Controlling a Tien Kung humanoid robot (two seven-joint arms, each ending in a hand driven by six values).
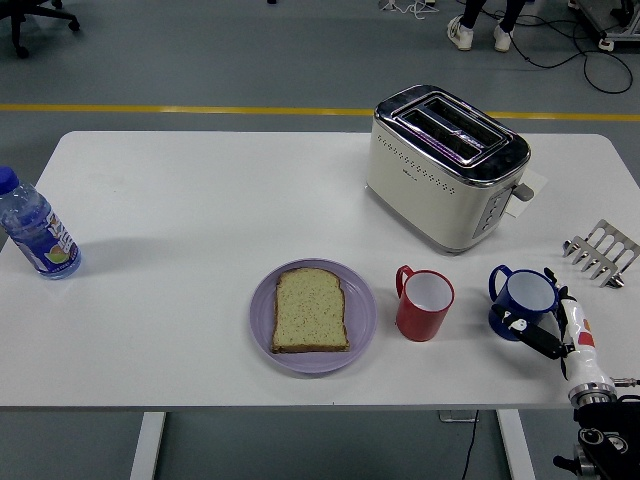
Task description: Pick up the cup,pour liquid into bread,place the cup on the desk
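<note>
At the lower right corner of the frame we see the right hand (550, 320) coming in over the table (180, 230). Its fingers (528, 333) are spread around the near side of the blue cup (522, 301); thumb tip at the cup's lower left, other fingers at its right rim. We cannot tell whether they press the wall or only sit against it. The cup stands upright on the table, handle toward upper left.

Left of it, just beside, the red cup (424, 302) stands upright, white inside, handle at its upper left. The two cups do not touch.

Farther left, lower centre, a purple plate (312, 352) holds one slice of bread (310, 310) lying flat. Plate and red cup are near each other, apart.

At the right edge, mid-height, a metal toast rack (601, 252) sits a little above the blue cup.

At the left edge, a water bottle (35, 230) with a blue cap stands well apart from everything else.

Toward the upper centre-right, a cream toaster (445, 165) with a chrome top sits angled, slots visible.

Beyond the table, grey floor with a yellow line (180, 108); a person's feet (478, 36) show at the top edge.
</note>
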